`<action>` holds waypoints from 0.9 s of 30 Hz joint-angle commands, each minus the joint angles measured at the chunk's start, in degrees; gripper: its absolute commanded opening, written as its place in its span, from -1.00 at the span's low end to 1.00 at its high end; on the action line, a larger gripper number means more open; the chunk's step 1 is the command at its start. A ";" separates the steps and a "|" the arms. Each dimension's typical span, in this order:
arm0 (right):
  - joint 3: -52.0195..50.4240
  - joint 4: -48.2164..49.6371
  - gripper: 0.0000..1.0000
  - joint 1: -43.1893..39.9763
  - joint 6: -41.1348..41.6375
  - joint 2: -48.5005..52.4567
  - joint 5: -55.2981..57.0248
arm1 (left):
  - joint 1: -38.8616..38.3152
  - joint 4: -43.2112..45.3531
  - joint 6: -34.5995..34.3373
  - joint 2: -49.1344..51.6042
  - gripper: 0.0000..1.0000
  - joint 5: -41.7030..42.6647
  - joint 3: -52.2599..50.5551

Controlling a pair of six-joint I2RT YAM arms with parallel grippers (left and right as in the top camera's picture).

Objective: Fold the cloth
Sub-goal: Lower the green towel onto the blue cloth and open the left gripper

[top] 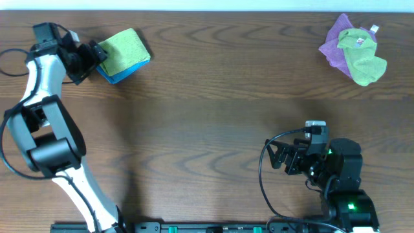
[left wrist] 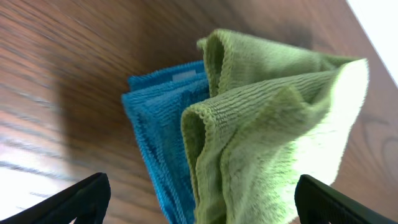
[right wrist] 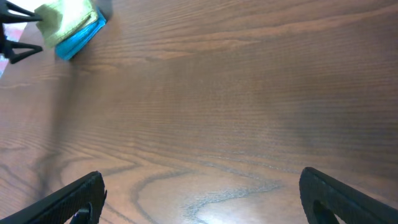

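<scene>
On the wood counter [top: 213, 84], the left fingers [left wrist: 81, 196] stand apart with the green cloth [left wrist: 267, 137] between them, apparently stacked finished on the blue cloth [left wrist: 158, 124]; the right fingers [right wrist: 74, 196] are apart, idle.

Wood table [top: 213, 97]: folded cloth stack [top: 124, 55], crumpled cloth pile [top: 356, 48].

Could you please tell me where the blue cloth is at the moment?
In the overhead view, the blue cloth lies at the far left of the table, under a folded green cloth, right at the open left gripper.
</scene>
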 commanded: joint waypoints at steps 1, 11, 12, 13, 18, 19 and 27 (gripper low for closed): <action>-0.15 -0.04 0.99 -0.35 0.76 -0.33 -0.37 | 0.48 -1.01 1.55 -4.63 0.91 -0.17 1.16; -0.15 -0.02 0.99 -0.37 0.76 -0.33 -0.37 | 0.15 -9.01 8.33 -12.85 0.91 -1.92 1.14; -0.15 -0.02 0.98 -0.37 0.76 -0.33 -0.37 | -0.02 -9.84 9.05 -13.57 0.91 -2.16 1.14; -0.15 -0.02 0.99 -0.35 0.76 -0.33 -0.37 | -0.37 -10.88 9.40 -14.38 0.91 -3.19 1.14; -0.15 -0.02 0.98 -0.35 0.76 -0.33 -0.37 | -4.09 -16.61 13.40 -17.99 0.91 -9.31 1.16; -0.15 -0.02 0.99 -0.37 0.76 -0.33 -0.37 | -5.16 -17.70 14.08 -18.58 0.91 -11.06 1.14; -0.15 -0.02 0.99 -0.37 0.76 -0.33 -0.37 | -15.63 -23.69 14.75 -21.40 0.91 -22.27 1.16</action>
